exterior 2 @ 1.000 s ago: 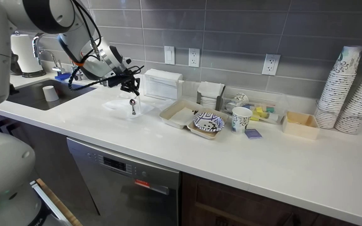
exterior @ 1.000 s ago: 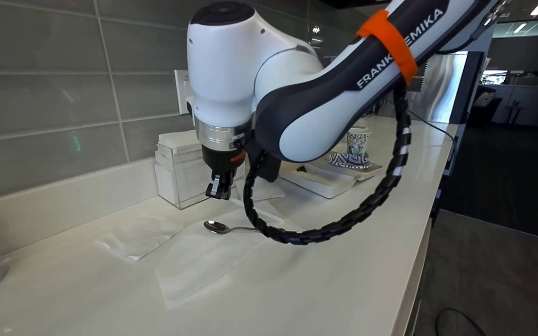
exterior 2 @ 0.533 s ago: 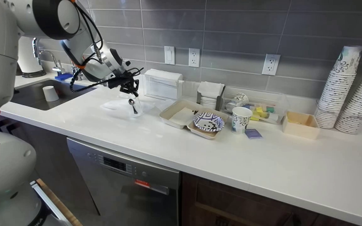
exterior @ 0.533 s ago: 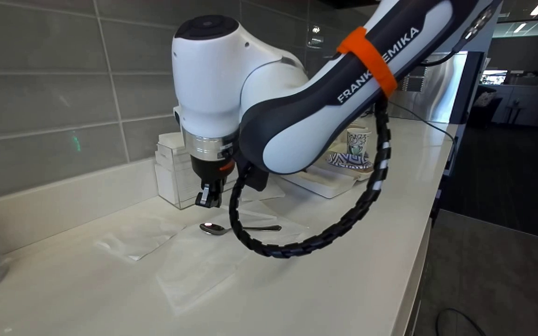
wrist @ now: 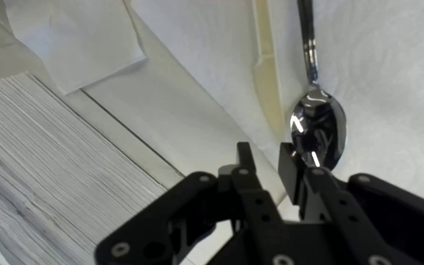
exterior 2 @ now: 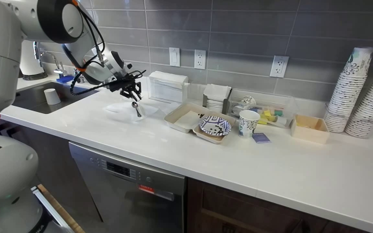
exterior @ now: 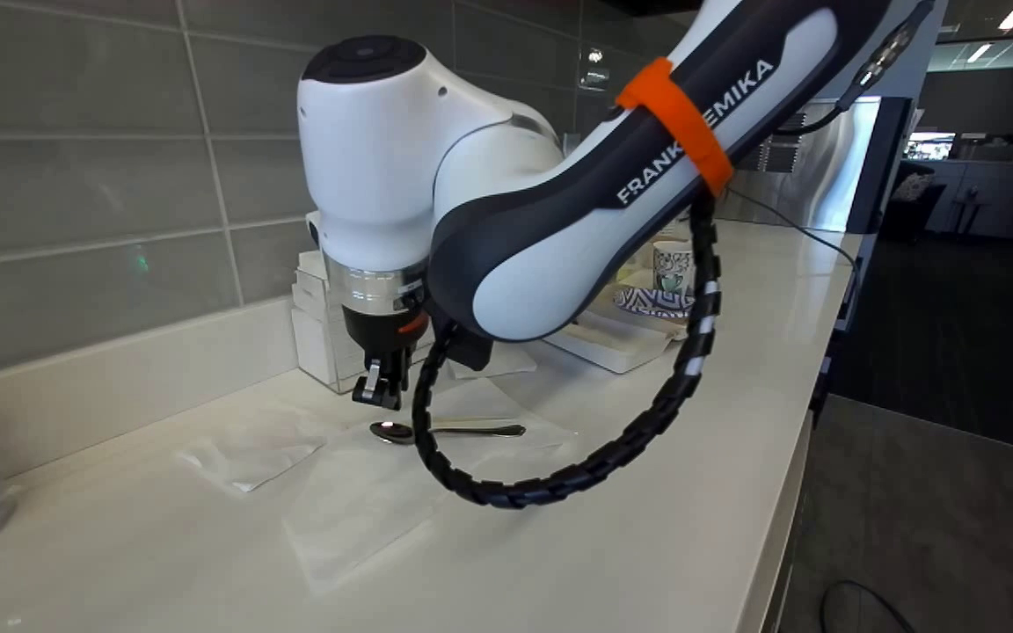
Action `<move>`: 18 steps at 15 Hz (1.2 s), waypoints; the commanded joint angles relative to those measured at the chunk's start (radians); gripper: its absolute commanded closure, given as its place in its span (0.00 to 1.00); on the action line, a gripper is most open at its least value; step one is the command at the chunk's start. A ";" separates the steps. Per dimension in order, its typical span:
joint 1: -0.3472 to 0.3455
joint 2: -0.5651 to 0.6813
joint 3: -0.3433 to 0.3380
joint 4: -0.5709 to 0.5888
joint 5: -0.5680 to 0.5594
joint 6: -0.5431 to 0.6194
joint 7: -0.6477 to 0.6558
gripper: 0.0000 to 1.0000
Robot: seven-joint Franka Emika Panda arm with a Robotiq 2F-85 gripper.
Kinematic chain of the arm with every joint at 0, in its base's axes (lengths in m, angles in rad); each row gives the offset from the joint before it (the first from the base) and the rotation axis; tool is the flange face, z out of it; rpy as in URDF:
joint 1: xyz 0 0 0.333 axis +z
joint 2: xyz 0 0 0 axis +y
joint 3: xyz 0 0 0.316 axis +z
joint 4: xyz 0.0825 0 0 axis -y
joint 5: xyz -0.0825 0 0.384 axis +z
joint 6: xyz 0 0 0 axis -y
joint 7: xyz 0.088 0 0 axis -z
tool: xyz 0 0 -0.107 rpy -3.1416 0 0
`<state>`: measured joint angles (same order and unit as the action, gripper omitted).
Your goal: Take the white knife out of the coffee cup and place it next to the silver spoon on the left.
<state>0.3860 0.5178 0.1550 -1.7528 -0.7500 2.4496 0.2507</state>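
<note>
The white knife [wrist: 267,70], cream-coloured, lies on a white napkin [wrist: 388,73] alongside the silver spoon [wrist: 318,129], roughly parallel, with a small gap between them. In an exterior view the knife shows as a pale strip [exterior: 476,419] just behind the spoon's handle [exterior: 484,431]. My gripper [wrist: 265,151] is partly open with nothing between its fingers. Its right finger overlaps the edge of the spoon's bowl in the wrist view; touching cannot be told. The gripper [exterior: 376,397] is low above the counter by the bowl. The patterned coffee cup [exterior 2: 248,123] stands upright farther along the counter.
A clear napkin box [exterior 2: 167,87] stands against the wall close behind the gripper. Another napkin [exterior: 251,448] lies to the left in that view. An open takeout container [exterior 2: 181,124] with a patterned bowl [exterior 2: 215,125] lies between spoon and cup. A sink [exterior 2: 31,103] is nearby.
The gripper has moved lower and left in an exterior view. The knife, earlier held slanting from the gripper, now lies beside the spoon, and the fingers are apart. The spoon has shifted slightly.
</note>
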 commanded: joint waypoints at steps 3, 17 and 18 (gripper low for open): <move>0.044 -0.049 0.017 -0.008 0.049 -0.111 -0.045 0.27; -0.133 -0.537 0.067 -0.494 0.550 0.229 -0.141 0.00; -0.141 -0.586 0.062 -0.550 0.572 0.259 -0.137 0.00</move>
<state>0.2766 0.0823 0.2194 -2.1070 -0.2819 2.5919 0.1263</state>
